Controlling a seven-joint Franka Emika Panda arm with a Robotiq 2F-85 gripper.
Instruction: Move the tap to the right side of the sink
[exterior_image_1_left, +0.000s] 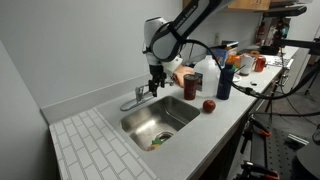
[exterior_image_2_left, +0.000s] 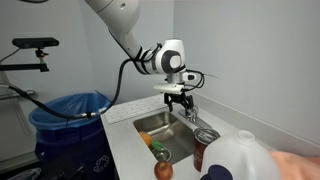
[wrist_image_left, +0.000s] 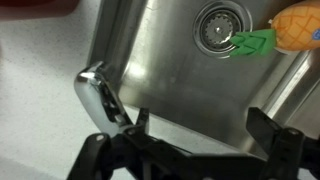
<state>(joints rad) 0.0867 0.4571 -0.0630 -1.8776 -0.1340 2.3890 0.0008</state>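
The tap (wrist_image_left: 100, 90) is a shiny chrome faucet on the white counter at the back rim of the sink (wrist_image_left: 175, 60). Its slim spout is turned aside, over the counter behind the steel basin. It also shows in both exterior views (exterior_image_1_left: 135, 97) (exterior_image_2_left: 188, 112). My gripper (wrist_image_left: 200, 125) is open and hangs just above the sink's back edge. One finger is right beside the tap's spout, and only bare basin and a strip of white counter show between the fingers. The gripper appears in both exterior views (exterior_image_1_left: 155, 85) (exterior_image_2_left: 180, 100), beside the tap. The sink (exterior_image_1_left: 175, 112) (exterior_image_2_left: 150, 124) has a drain hole (wrist_image_left: 217, 25).
A toy pineapple (wrist_image_left: 295, 25) lies in the basin near the drain. A red apple (exterior_image_1_left: 208, 105), a red can (exterior_image_1_left: 192, 85) and a blue bottle (exterior_image_1_left: 224, 78) stand on the counter beside the sink. A white tiled area (exterior_image_1_left: 90, 145) lies on its other side. A blue bin (exterior_image_2_left: 70, 115) stands beyond the counter.
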